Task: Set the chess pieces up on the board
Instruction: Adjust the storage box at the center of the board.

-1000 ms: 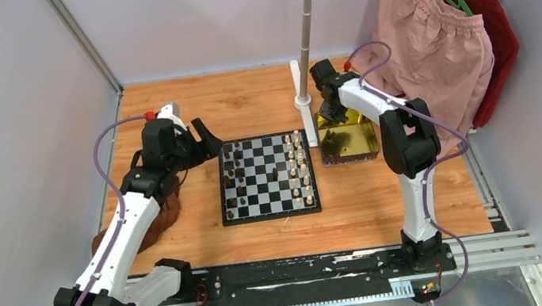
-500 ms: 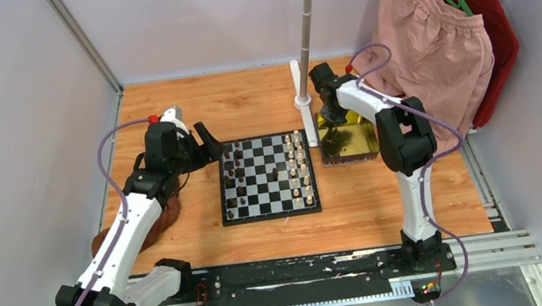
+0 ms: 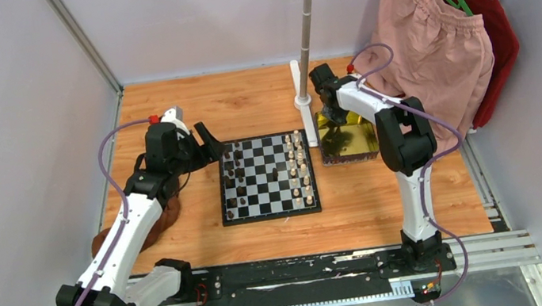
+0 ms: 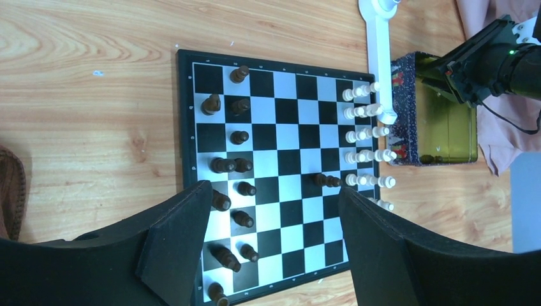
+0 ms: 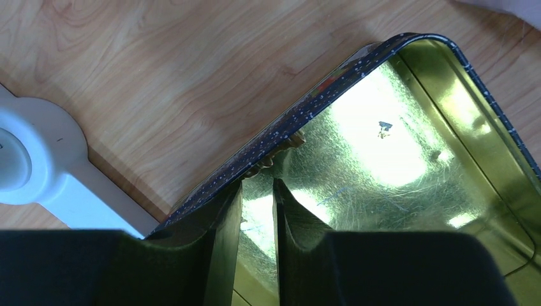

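Wooden surface between pale walls, seen from above. We see the board lying flat at the middle of the surface. Dark chess pieces stand along its left side and cream chess pieces along its right. A gold tray sits just right of the board, toward the surface's right edge. The left pincer is at the board's far left corner, and the right pincer reaches down into the tray's far end. Pink and red clothes hang by the far right corner.

From the left wrist, we see the left pincer spread wide above the board, with nothing between its fingers. The dark chess pieces stand unevenly, one lone dark piece close to the cream chess pieces.

From the right wrist, we see the right pincer inside the tray, close to its wall. Its fingers stand a narrow slit apart, and we see nothing held. A white stand base rests on the wood beside the tray.
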### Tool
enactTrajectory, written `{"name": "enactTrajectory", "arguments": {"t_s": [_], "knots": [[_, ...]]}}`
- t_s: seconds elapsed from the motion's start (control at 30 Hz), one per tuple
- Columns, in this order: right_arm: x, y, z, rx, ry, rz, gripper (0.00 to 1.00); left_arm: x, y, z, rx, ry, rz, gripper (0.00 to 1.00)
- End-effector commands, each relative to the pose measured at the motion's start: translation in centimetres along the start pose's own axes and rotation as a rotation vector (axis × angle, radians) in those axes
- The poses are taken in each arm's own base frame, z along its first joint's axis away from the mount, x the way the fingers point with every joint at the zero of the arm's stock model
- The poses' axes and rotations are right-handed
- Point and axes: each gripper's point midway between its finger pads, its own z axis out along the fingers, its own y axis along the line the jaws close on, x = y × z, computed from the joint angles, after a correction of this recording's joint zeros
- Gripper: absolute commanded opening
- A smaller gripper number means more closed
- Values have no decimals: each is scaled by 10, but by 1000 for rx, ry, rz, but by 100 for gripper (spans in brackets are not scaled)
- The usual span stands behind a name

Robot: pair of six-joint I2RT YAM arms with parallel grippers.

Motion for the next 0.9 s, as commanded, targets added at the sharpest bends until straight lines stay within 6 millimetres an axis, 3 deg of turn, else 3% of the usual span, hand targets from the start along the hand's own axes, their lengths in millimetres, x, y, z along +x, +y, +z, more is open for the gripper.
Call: {"name": "enactTrajectory", "arguments": {"t_s": [0.0, 0.47, 0.87], "knots": [[-21, -8, 5, 42, -70, 9, 29, 0, -4, 2, 24, -5, 16, 78], [-39, -39, 4, 143, -123, -139, 29, 0, -6, 3, 35, -5, 22, 78], [-35, -7, 10, -72, -95, -533, 24, 6, -5, 2, 44, 1, 18, 78]]}}
